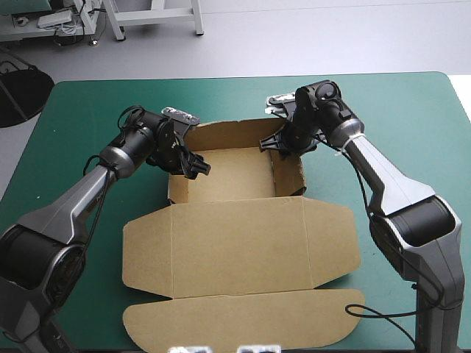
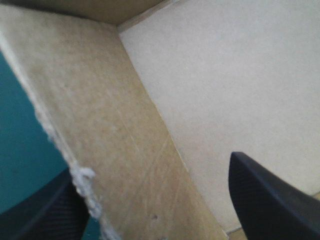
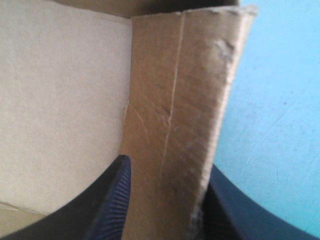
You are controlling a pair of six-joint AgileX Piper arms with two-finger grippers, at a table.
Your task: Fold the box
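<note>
Your box (image 1: 235, 243) sits in the middle of the table (image 1: 397, 103), walls up at the far half, lid flat. Your right gripper (image 1: 274, 144) straddles the right wall; your left gripper (image 1: 193, 166) straddles the left wall, fingers apart.

Free floor inside raised walls of the box (image 1: 235, 173); open teal-green cover (image 1: 383, 95) around

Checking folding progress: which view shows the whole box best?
The high view: the box shows whole, walls raised at the far end, lid flat nearer. The left wrist view shows only one wall and the floor, the open left gripper astride the wall; the right wrist view only a wall between the right gripper's open fingers.
</note>
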